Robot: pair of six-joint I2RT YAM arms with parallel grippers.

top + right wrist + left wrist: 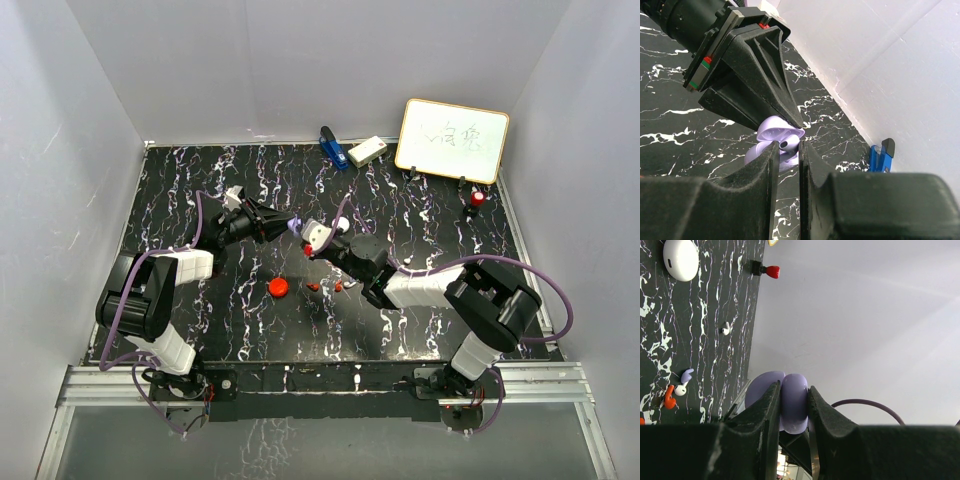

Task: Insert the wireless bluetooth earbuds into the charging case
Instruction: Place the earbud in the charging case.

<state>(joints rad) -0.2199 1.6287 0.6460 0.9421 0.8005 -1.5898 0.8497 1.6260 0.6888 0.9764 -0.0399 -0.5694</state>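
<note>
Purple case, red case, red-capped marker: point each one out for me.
purple case (794, 400): left wrist view, on its rounded lilac shell.
red case (279, 287): top external view, on the middle of its top.
red-capped marker (772, 271): left wrist view, on its red cap.

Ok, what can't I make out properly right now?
- Whether the earbud is seated in the purple case: right wrist view, the right gripper covers the pocket.
- The case's inside: left wrist view, only its shell shows in the left gripper.
- The insertion itself: top view, too small, grippers overlap it.
</note>
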